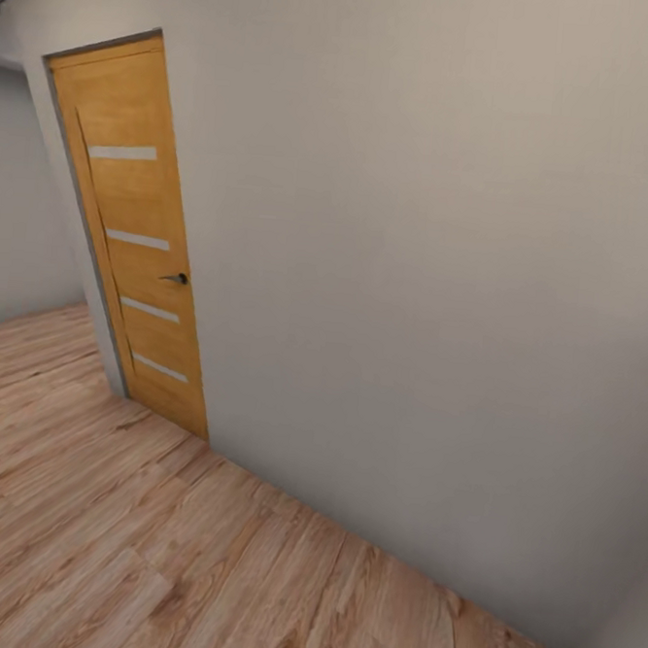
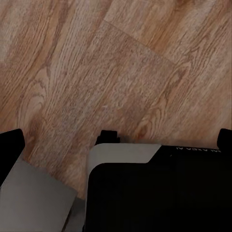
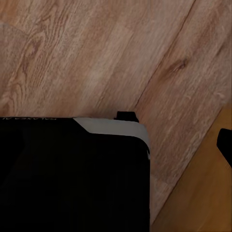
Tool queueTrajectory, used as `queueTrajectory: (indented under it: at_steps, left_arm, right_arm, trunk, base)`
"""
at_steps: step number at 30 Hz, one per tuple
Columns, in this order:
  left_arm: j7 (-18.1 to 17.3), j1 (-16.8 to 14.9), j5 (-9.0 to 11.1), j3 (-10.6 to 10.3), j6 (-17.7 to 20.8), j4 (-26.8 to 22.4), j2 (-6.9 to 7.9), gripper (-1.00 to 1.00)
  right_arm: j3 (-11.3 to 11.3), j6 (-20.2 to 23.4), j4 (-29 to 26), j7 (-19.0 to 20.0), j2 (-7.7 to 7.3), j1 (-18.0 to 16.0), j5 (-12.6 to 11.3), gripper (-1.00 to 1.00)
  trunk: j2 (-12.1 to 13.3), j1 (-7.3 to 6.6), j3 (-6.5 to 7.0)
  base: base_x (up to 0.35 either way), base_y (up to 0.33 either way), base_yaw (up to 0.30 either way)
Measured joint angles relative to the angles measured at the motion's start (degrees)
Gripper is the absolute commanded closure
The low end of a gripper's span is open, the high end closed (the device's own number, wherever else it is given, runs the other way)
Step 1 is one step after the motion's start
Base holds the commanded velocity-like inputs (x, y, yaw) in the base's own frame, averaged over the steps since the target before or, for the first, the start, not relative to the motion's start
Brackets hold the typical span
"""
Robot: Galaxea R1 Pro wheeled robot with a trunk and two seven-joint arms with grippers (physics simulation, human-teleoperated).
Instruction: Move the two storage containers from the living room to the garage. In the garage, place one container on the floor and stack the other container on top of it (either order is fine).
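Head view: faced a closed wooden door (image 1: 136, 241) off plank flooring (image 1: 102, 540), seemingly mid-transit, containers unseen. Next: steer onward. Gripper openings: impossible to tell.

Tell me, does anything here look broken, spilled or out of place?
Nothing stands out. The wooden door with its four pale slats is shut and sits straight in its frame, the grey wall is unmarked, and the wood-plank floor shows no spills or damage. The tilt comes from the camera's angle.
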Motion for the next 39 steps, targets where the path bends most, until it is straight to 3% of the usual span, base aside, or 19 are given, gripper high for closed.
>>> queueTrajectory:
  at_steps: [13, 39]
  left_arm:
    - [0.08, 0.00, 0.05, 0.00, -0.07, 0.00, 0.18, -1.00]
    - [0.09, 0.01, 0.32, 0.03, -0.06, 0.00, 0.17, -1.00]
  right_arm:
    - [0.09, 0.01, 0.00, 0.00, 0.00, 0.01, -0.04, -1.00]
    - [0.09, 0.02, 0.00, 0.00, 0.00, -0.01, 0.29, -1.00]
  trunk:
    - [0.01, 0.03, 0.00]
    - [0.01, 0.03, 0.00]
  base:
    - [0.214, 0.000, 0.012]
    - [0.000, 0.000, 0.263]
